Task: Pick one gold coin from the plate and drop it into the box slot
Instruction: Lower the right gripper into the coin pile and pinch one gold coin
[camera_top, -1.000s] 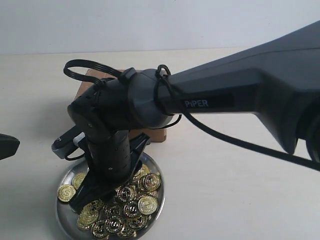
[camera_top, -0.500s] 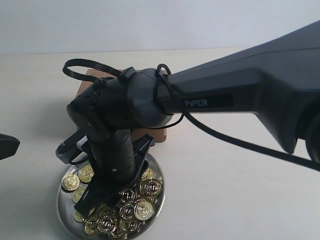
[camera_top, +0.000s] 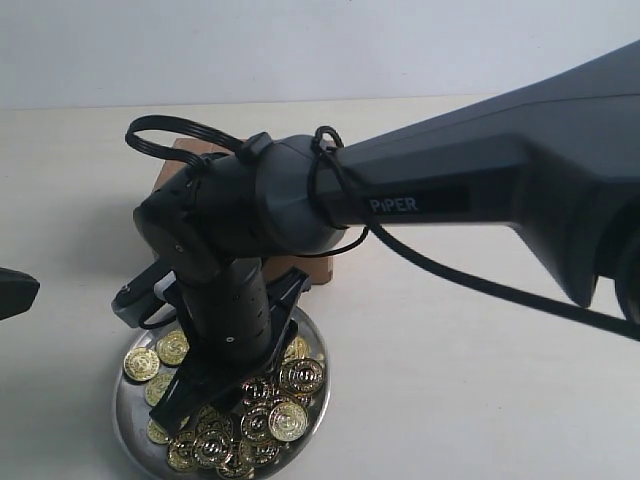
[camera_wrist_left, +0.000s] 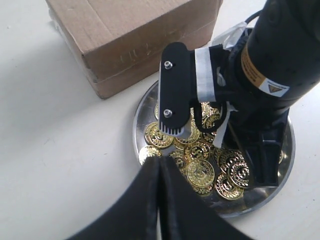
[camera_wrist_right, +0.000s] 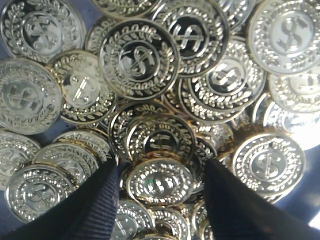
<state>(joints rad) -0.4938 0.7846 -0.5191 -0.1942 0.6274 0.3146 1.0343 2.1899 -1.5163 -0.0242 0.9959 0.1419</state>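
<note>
The shiny silver plate (camera_top: 125, 425) holds a heap of gold coins (camera_top: 288, 420), right in front of the brown cardboard box (camera_wrist_left: 130, 35). The box is largely hidden behind the right arm in the exterior view, and its slot does not show. My right gripper (camera_wrist_right: 161, 170) is down in the heap, open. Its dark fingers (camera_wrist_right: 100, 200) stand on either side of one coin (camera_wrist_right: 160, 182), close to its edges. My left gripper (camera_wrist_left: 159, 167) hovers beside the plate's rim (camera_wrist_left: 142, 107), shut and empty.
The right arm (camera_top: 450, 190) stretches across the scene above the box and plate. White tabletop (camera_top: 450, 380) lies all around. The left gripper's tip (camera_top: 15, 290) shows at the exterior view's left edge.
Over the last second the right gripper shifted in the plate, pushing the coins into a new arrangement. In the last half second it has barely moved. The left gripper stayed still.
</note>
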